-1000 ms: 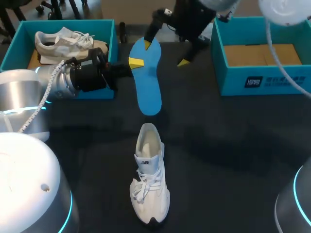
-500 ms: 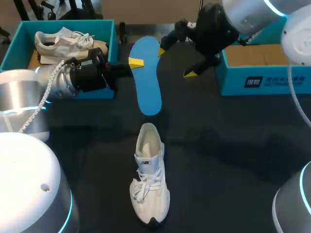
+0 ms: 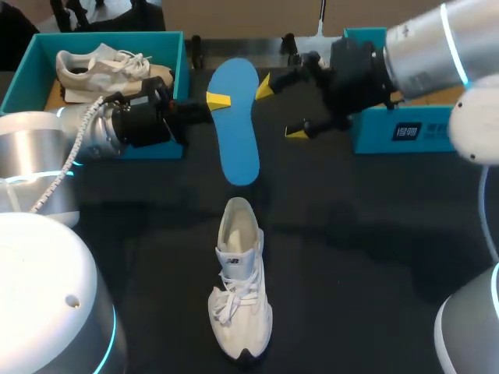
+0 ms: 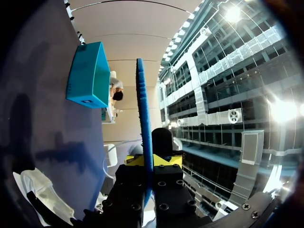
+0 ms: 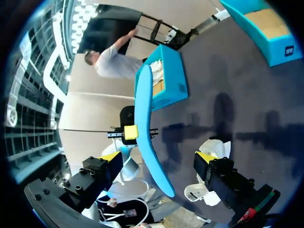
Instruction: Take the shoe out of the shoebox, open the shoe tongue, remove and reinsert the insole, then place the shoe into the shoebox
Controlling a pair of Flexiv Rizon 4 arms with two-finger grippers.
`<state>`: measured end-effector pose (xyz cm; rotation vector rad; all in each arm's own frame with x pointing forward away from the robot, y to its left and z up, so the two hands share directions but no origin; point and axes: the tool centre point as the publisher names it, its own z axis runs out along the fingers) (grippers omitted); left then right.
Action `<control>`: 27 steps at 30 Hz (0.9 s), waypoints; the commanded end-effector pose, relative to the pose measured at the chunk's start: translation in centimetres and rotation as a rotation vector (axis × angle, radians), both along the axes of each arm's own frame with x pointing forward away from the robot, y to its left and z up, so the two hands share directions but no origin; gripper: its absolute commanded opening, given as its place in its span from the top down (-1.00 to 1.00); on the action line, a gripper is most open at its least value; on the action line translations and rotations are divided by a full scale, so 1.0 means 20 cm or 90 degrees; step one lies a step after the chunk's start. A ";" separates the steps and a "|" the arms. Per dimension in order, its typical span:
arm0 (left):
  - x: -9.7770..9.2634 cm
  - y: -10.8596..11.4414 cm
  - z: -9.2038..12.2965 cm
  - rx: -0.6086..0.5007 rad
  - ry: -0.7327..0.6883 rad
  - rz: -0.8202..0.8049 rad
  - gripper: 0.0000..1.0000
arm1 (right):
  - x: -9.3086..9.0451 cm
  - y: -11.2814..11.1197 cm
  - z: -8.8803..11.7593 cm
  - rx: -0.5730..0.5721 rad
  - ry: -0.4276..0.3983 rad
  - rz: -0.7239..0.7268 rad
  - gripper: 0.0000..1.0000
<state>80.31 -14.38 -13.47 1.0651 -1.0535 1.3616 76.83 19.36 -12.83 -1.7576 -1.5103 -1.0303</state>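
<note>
A blue insole [image 3: 236, 125] hangs in the air above the table, with my left gripper [image 3: 217, 100] shut on its edge near the far end. In the left wrist view the insole [image 4: 142, 114] shows edge-on, clamped in the left gripper [image 4: 151, 161]. My right gripper [image 3: 279, 109] stands open just right of the insole, not touching it. The right wrist view shows the insole [image 5: 145, 118] ahead of the wide-open right gripper [image 5: 157, 157]. A white shoe [image 3: 239, 288] lies on the black table below, toe toward me, tongue open.
A teal shoebox [image 3: 173, 54] at the back left holds a second white shoe [image 3: 101, 68]. Another teal shoebox [image 3: 405, 128], with brown card inside, stands at the back right, close behind my right arm.
My open right gripper has drawn away from the insole's far end, moving right and toward me. The left gripper and insole have stayed put.
</note>
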 end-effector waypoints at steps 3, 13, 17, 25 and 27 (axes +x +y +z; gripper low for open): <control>0.00 0.00 0.00 0.000 0.000 0.000 1.00 | -0.02 -0.01 -0.06 0.236 -0.050 0.002 -1.00; 0.00 0.00 0.00 0.000 0.000 0.000 1.00 | 0.01 -0.04 -0.07 0.265 -0.060 0.016 -1.00; 0.00 0.00 0.00 0.000 0.000 0.000 1.00 | 0.04 -0.04 -0.08 0.277 -0.058 0.024 -1.00; 0.01 0.03 0.02 -0.032 -0.117 0.003 1.00 | 0.05 -0.03 -0.09 0.280 -0.039 0.028 -1.00; 0.02 0.05 0.04 -0.032 -0.186 0.007 1.00 | 0.05 -0.03 -0.09 0.280 -0.039 0.028 -1.00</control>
